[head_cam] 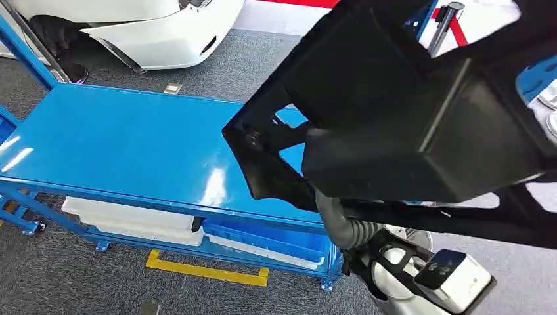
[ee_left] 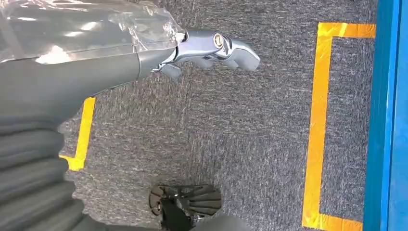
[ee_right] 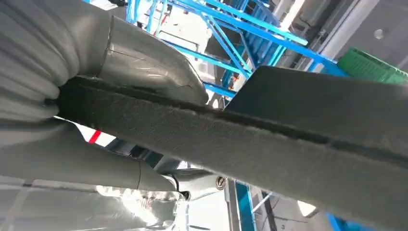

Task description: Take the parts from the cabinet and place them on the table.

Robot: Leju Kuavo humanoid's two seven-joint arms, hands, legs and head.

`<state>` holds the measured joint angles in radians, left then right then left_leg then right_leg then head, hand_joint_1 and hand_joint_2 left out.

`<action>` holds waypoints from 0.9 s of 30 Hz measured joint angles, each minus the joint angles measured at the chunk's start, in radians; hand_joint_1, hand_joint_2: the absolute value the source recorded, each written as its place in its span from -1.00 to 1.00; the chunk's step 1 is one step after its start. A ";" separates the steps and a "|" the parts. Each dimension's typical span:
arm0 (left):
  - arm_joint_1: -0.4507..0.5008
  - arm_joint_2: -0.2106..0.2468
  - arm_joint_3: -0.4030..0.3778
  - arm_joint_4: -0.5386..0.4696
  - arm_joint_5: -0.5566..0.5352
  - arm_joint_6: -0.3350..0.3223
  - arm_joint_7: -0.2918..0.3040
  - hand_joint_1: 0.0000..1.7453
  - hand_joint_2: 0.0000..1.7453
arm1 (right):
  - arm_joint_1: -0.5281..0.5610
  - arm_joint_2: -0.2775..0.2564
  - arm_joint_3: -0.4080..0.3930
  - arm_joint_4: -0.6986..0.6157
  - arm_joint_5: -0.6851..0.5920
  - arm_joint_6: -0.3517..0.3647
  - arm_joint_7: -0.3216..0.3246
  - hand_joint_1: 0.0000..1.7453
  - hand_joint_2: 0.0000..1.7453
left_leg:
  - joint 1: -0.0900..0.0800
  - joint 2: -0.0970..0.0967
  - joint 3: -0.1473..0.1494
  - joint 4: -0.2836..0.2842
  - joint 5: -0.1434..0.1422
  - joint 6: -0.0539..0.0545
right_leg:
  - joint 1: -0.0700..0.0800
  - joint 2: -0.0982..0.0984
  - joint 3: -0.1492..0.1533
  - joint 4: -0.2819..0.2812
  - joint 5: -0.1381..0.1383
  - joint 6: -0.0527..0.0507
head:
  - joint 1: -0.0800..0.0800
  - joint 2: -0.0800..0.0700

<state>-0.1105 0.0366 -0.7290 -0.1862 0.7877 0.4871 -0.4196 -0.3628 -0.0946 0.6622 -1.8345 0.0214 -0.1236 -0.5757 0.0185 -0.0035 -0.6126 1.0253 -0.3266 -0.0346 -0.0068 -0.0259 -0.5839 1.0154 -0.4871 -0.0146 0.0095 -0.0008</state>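
My right hand grips a large black moulded part by its felt-textured edge: thumb on one face, fingers on the other, the edge clamped between them. From the head view the part hangs in the air, tilted, just past my right wrist. Its lower corner overhangs the near right end of the blue table without resting on it. Under the tabletop, a lower shelf holds a white tray and a blue bin.

My left hand hangs down over grey carpet, holding nothing, fingers extended and loose. Yellow floor tape runs beyond the fingertips, beside the blue table edge. A white car bumper sits beyond the table's far side.
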 joint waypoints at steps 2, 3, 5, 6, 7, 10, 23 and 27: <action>0.000 0.000 0.003 0.000 0.000 0.000 0.000 -1.00 1.00 | 0.006 0.000 0.000 0.000 0.000 0.000 -0.001 1.00 1.00 | 0.000 0.000 0.000 0.000 0.000 0.000 | 0.000 0.000 0.000 0.000 0.000 0.000 | 0.001 0.000; 0.000 0.000 0.004 0.000 0.000 0.000 0.000 -1.00 1.00 | 0.008 0.000 0.000 0.000 0.000 0.000 -0.002 1.00 1.00 | 0.000 0.000 0.000 0.000 0.000 0.000 | 0.000 0.000 0.000 0.000 0.000 0.000 | 0.000 0.000; 0.000 0.000 0.005 0.000 0.000 0.000 0.000 -1.00 1.00 | 0.010 0.000 0.000 -0.001 0.000 0.000 -0.002 1.00 1.00 | 0.000 0.000 0.000 0.000 0.000 0.000 | 0.000 0.000 0.000 0.000 0.000 0.000 | 0.000 0.000; 0.000 0.000 0.006 0.000 0.000 0.000 0.000 -1.00 1.00 | 0.011 0.000 0.000 -0.002 0.000 0.000 -0.002 1.00 1.00 | 0.000 0.000 0.000 0.000 0.000 0.000 | 0.000 0.000 0.000 0.000 0.000 0.000 | 0.000 0.000; 0.000 0.000 0.006 0.000 0.000 0.000 0.000 -1.00 1.00 | 0.011 0.000 0.000 -0.003 0.000 0.000 -0.002 1.00 1.00 | 0.000 0.000 0.000 0.000 0.000 0.000 | 0.000 0.000 0.000 0.000 0.000 0.000 | 0.000 0.000; 0.000 0.000 0.007 0.000 0.000 0.001 0.000 -1.00 1.00 | 0.014 0.000 0.000 -0.004 0.000 0.000 -0.002 1.00 1.00 | 0.000 0.000 0.000 0.000 0.000 0.000 | 0.000 0.000 0.000 0.000 0.000 0.000 | 0.000 0.000; 0.000 0.000 0.010 0.000 -0.002 0.013 -0.010 -1.00 1.00 | 0.017 0.000 -0.003 -0.008 0.000 0.000 -0.002 1.00 1.00 | 0.000 0.000 0.000 0.000 0.000 0.000 | 0.000 0.000 0.000 0.000 0.000 0.000 | 0.000 0.000; 0.000 0.000 0.010 0.000 -0.006 0.035 -0.039 -1.00 1.00 | 0.025 0.000 -0.006 -0.008 0.000 -0.002 -0.002 1.00 1.00 | 0.000 0.000 0.000 0.000 0.000 0.000 | 0.000 0.000 0.000 0.000 0.000 0.000 | 0.000 0.000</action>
<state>-0.1101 0.0366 -0.7187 -0.1865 0.7816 0.5219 -0.4586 -0.3380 -0.0946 0.6565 -1.8421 0.0210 -0.1251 -0.5772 0.0184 -0.0035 -0.6127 1.0253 -0.3266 -0.0346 -0.0069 -0.0259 -0.5839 1.0154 -0.4871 -0.0146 0.0099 -0.0008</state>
